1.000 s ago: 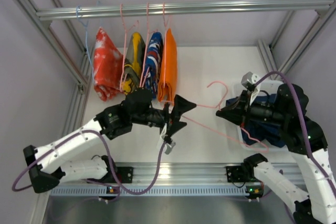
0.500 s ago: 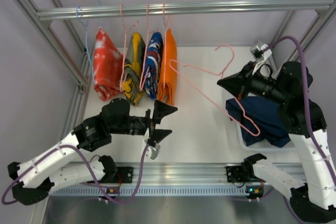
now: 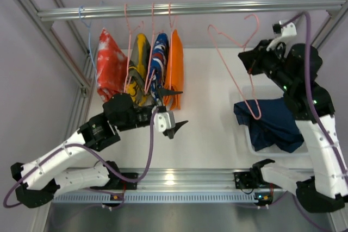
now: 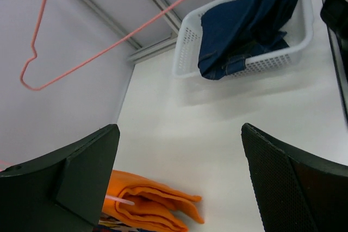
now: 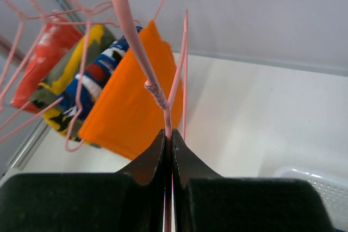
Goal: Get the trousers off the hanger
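Navy trousers (image 3: 272, 126) lie heaped in the white basket (image 4: 272, 61) at the near right, apparently free of the wire. A little farther in, the left gripper (image 3: 180, 108) stands spread wide with nothing in it, beside the orange garment (image 3: 174, 69). Beyond, the right gripper (image 3: 244, 57) is pinched tight on the pink hanger (image 5: 131, 28), raised toward the rail (image 3: 217, 8). The removal looks done; parking the hanger calls for a firm pinch and a clear path away from the hung garments

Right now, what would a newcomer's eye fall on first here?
The right gripper is shut on the bare pink hanger, high near the rail at upper right. Beneath it, the dark trousers lie heaped in the white basket. The left gripper hangs open beside the orange garment.
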Robot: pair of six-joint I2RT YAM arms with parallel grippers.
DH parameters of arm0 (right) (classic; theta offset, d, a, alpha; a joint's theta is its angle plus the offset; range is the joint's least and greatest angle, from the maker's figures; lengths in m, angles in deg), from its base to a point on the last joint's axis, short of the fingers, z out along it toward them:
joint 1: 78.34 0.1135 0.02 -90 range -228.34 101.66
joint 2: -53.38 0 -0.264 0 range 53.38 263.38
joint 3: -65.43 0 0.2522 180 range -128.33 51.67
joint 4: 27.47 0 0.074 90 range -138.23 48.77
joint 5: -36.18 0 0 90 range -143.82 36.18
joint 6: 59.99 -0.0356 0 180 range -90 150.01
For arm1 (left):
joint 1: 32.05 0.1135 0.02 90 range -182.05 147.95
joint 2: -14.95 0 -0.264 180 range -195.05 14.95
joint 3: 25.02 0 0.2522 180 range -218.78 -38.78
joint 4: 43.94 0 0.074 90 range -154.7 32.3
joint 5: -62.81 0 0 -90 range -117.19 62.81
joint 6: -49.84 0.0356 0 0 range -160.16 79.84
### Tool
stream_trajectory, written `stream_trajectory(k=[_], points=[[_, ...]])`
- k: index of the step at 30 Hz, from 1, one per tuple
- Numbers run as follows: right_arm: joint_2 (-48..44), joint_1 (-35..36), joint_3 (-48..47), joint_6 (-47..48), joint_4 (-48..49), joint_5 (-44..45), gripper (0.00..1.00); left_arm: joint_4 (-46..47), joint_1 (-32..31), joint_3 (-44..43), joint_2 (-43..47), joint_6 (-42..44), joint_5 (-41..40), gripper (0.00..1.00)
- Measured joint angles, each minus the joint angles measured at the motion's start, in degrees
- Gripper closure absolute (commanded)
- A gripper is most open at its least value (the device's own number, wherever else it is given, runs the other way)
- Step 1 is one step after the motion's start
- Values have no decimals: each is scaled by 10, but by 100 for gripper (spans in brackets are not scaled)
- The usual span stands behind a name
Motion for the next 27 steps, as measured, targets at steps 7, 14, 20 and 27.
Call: stream_trajectory(k=[7,14,20,27], points=[[130,0,-21,2,52,79,100,33,30,-41,-16,-163,-41,1],[165,0,-23,0,84,97,100,40,47,-21,1,-218,-45,1],[136,12,-35,16,96,88,100,44,47,27,31,-225,-45,1],[117,26,-81,43,103,111,100,54,48,31,21,-242,-44,1]])
